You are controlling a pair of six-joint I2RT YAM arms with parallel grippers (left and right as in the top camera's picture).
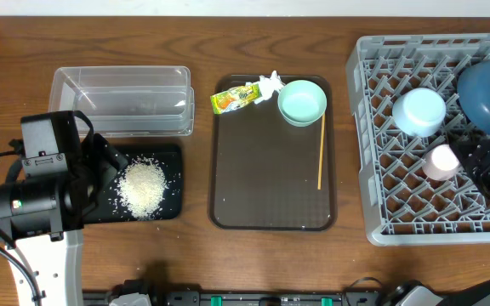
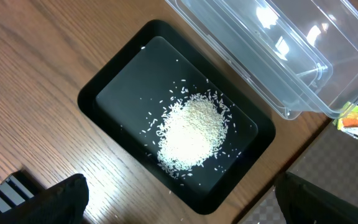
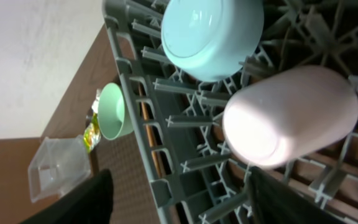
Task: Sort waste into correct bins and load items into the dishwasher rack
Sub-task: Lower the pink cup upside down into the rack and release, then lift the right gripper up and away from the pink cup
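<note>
The heap of white rice (image 1: 142,187) lies in the black tray (image 1: 170,157), also in the left wrist view (image 2: 194,134). The clear tub (image 1: 122,100) stands behind it. My left gripper (image 1: 100,168) is open and empty above the tray's left edge. The snack wrapper (image 1: 235,98), tissue (image 1: 269,82), mint green bowl (image 1: 302,102) and chopstick (image 1: 321,151) are on the brown serving tray (image 1: 270,195). The grey rack (image 1: 381,204) holds the light blue bowl (image 1: 418,112), dark blue plate (image 1: 487,93) and pink cup (image 1: 441,161). My right gripper (image 3: 179,205) is open beside the cup (image 3: 291,115).
A few loose rice grains lie on the wooden table beside the black tray (image 2: 104,93). The right wrist view also shows the light blue bowl (image 3: 213,34) upside down in the rack (image 3: 142,93) and the mint bowl (image 3: 114,112) beyond it.
</note>
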